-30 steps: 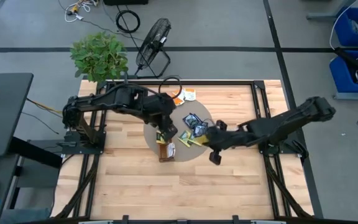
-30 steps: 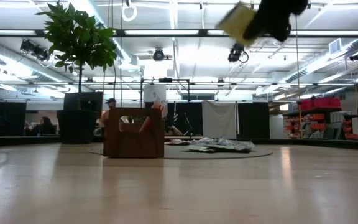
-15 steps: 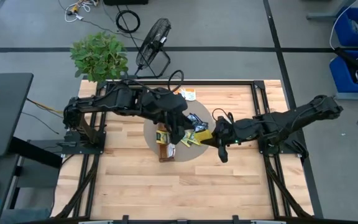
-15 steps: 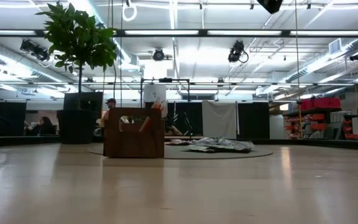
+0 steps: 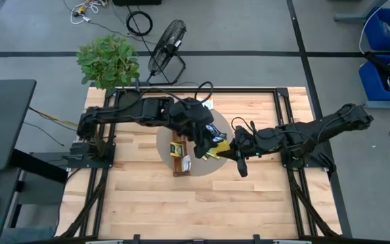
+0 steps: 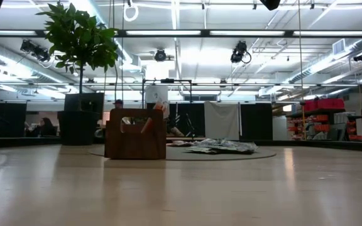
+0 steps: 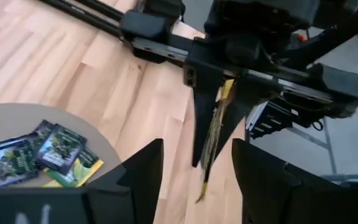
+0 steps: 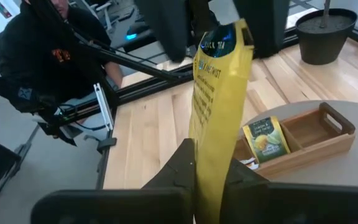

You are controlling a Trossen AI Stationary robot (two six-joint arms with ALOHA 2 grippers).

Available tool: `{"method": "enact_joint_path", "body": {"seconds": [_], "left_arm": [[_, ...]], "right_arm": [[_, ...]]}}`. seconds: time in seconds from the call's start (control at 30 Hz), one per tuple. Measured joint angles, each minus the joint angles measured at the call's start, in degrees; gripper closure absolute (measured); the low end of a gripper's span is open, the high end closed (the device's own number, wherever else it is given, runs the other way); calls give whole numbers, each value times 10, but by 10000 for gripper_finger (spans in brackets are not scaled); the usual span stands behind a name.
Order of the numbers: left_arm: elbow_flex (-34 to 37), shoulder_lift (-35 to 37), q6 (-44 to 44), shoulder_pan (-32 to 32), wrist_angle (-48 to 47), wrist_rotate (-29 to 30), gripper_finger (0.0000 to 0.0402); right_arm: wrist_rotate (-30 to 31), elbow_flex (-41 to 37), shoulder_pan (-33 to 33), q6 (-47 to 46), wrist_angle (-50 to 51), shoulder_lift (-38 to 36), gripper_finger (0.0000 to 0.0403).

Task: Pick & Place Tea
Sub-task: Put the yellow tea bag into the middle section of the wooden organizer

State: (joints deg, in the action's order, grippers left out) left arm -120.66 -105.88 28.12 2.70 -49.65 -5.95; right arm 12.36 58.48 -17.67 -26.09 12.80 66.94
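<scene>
My right gripper (image 5: 230, 150) is shut on a yellow tea sachet (image 8: 219, 99) and holds it high over the round grey mat (image 5: 164, 144). My left gripper (image 5: 207, 144) faces it, open. Its two fingers (image 8: 169, 31) stand either side of the sachet's far end; whether they touch it I cannot tell. Several dark and yellow-green sachets (image 7: 42, 152) lie loose on the mat. A yellow-green sachet (image 8: 266, 140) lies in the wooden tray (image 8: 319, 134). Orange-and-white sachets (image 5: 205, 104) lie near the table's far edge. My right gripper pinches the yellow sachet's near end (image 8: 209, 163) between its two fingers, flat face to each finger. The fingers come from the table's right, slanting a little downward. The sachet sticks out ahead of them toward my left gripper, standing on edge (image 7: 213, 134) and lifted clear of the mat.
The tray (image 5: 179, 154) lies on the mat's near left part, below my left arm. A potted plant (image 5: 108, 59) stands at the table's far left corner, and a fan (image 5: 166, 42) stands beyond the far edge. A person in dark clothes (image 8: 42, 56) sits beyond the table's left side. Bare wood lies toward the near edge.
My right gripper has risen with the yellow sachet, out of the top of the low view, and tipped toward level. My left gripper has travelled toward the table's right, from over the tray to the raised sachet.
</scene>
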Motion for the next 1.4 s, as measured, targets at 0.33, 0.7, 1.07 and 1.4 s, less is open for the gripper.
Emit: {"method": "enact_joint_path", "body": {"seconds": [0.33, 0.7, 1.07, 1.4], "left_arm": [[0, -11, -3, 0, 5, -32, 243], [0, -11, -33, -2, 9, -32, 392], [0, -7, -16, 9, -33, 61, 399], [-1, 18, 62, 23, -126, 178, 400]], "right_arm": [[1, 0, 0, 0, 0, 0, 393], [1, 0, 0, 0, 8, 0, 393], [-23, 0, 0, 24, 12, 0, 292], [-24, 0, 3, 30, 32, -10, 246]]}}
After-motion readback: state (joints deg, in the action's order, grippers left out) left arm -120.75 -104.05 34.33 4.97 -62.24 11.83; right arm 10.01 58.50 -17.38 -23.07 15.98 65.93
